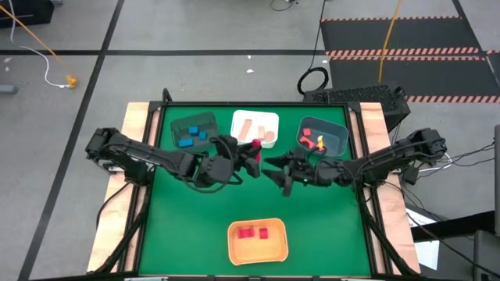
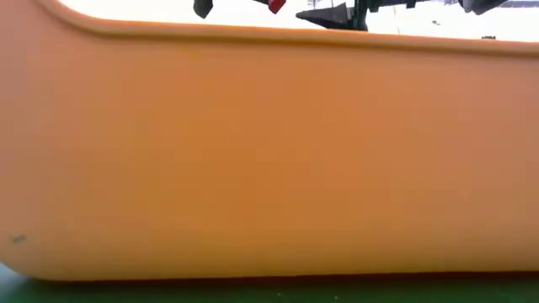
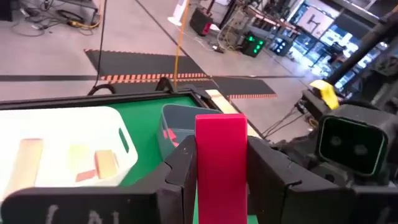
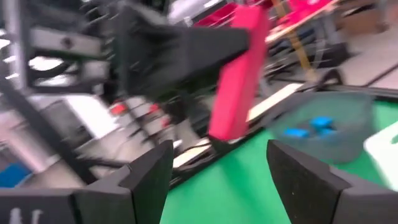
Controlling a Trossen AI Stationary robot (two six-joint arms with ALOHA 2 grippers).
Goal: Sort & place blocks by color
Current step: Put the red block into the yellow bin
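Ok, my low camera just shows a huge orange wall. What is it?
Observer: It's the side of the orange bin, right up against your camera. Two red blocks lie inside it.
Operator: And the red bit way up top?
Observer: That's a red bar. The left gripper is shut on it and holds it upright.
Operator: What's the other arm doing?
Observer: The right gripper is open and faces the bar without touching it.
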